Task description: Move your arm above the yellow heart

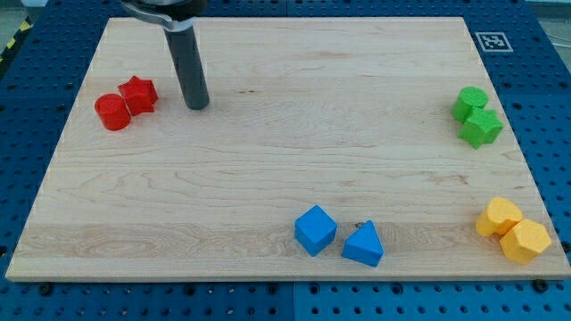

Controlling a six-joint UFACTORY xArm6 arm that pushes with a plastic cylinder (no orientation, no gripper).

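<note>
The yellow heart (pixel 498 217) lies near the view's bottom right corner, touching a yellow hexagon-like block (pixel 525 240) just below and right of it. My tip (pixel 197 104) rests on the board at the view's upper left, far from the yellow heart, a little to the right of a red star (pixel 139 94) and a red round block (pixel 112 111).
Two green blocks (pixel 469 102) (pixel 482 127) sit together at the right edge. A blue cube (pixel 315 230) and a blue triangular block (pixel 363 244) lie near the bottom middle. The wooden board (pixel 285 169) rests on a blue pegged table, with a marker tag (pixel 492 41) at its top right corner.
</note>
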